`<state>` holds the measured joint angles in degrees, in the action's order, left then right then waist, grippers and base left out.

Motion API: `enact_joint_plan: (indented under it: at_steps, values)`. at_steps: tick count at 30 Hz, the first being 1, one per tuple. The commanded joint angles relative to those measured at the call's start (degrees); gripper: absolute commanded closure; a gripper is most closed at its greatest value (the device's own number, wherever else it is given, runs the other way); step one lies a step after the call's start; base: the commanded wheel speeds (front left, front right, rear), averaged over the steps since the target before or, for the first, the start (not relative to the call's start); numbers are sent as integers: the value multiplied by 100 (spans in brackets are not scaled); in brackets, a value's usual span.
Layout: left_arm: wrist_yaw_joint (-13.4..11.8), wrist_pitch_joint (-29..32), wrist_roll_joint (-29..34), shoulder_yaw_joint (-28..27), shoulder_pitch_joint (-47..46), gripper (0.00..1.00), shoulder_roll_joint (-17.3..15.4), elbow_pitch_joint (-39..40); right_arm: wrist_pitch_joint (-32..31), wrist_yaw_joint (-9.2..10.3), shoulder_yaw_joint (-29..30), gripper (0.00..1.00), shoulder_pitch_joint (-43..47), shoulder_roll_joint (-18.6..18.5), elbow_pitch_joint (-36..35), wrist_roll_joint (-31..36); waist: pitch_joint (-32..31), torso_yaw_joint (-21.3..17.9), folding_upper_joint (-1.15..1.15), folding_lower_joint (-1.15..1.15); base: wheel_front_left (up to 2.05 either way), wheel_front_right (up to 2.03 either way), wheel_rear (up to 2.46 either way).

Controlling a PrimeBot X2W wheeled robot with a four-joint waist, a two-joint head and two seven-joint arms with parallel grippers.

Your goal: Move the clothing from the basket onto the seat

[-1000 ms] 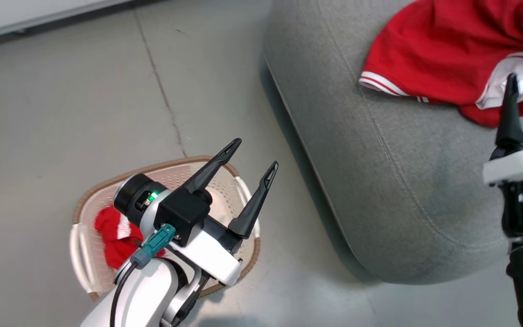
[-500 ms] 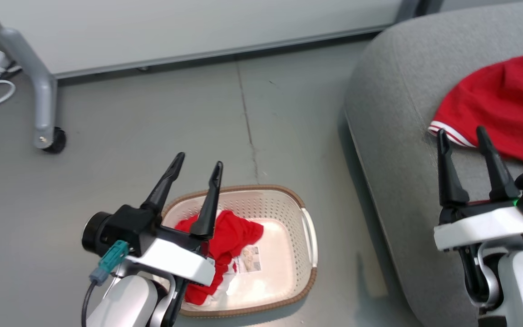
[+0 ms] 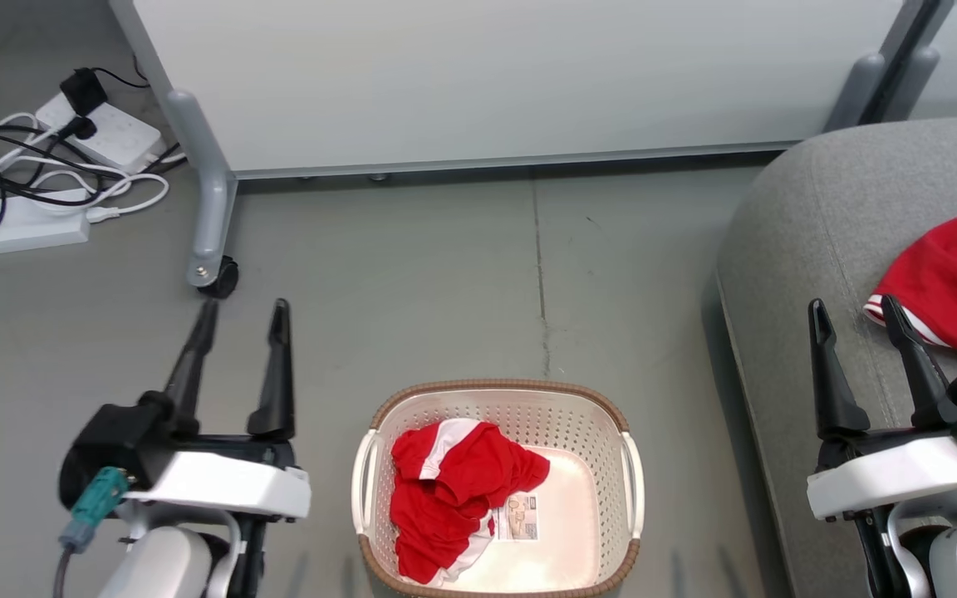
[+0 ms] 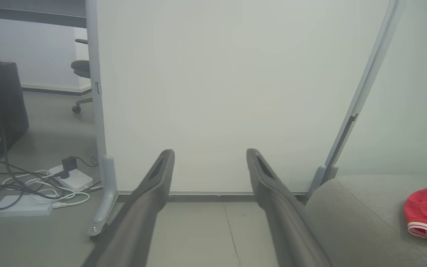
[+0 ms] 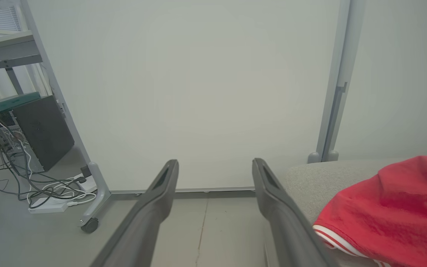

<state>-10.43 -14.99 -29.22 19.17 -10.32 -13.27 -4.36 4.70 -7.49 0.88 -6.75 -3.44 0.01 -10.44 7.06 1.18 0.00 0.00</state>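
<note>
Clothing (image 3: 956,282) on the seat (image 3: 802,249) runs off frame; both jaws gape, empty.

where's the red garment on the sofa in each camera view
head view: red garment at the right edge, on the sofa.
left wrist view: garment in the lower right corner.
right wrist view: garment lower right, larger.
shared landmark: the partition's wheeled grey leg, left.
</note>
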Motion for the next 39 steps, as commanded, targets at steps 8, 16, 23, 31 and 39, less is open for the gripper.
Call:
enact_joint_plan:
  at_steps: [8, 16, 23, 31, 39]
  values:
    - [128, -16, 342, -774, 472, 0, 4, 247, -144, -1, 116, 0, 369, 29, -254, 100, -177, 119, 0, 0, 0, 0, 0]
    - [307, -16, 665, -934, 932, 0, -49, 201, -215, -1, 88, 0, 629, 42, -418, 159, -338, 37, 0, 0, 0, 0, 0]
    - [379, -16, 765, -893, 1133, 0, -99, 50, -276, -1, 85, 0, 845, 42, -525, 100, -486, -33, 0, 0, 0, 0, 0]
    - [402, -14, 767, -843, 1213, 0, -135, -79, -355, -1, 95, 0, 970, 42, -611, 26, -596, -65, 0, 0, 0, 0, 0]
    - [391, 6, 723, -807, 1146, 0, -149, -151, -403, -1, 79, 0, 972, 42, -599, -35, -626, -58, 0, 0, 0, 0, 0]
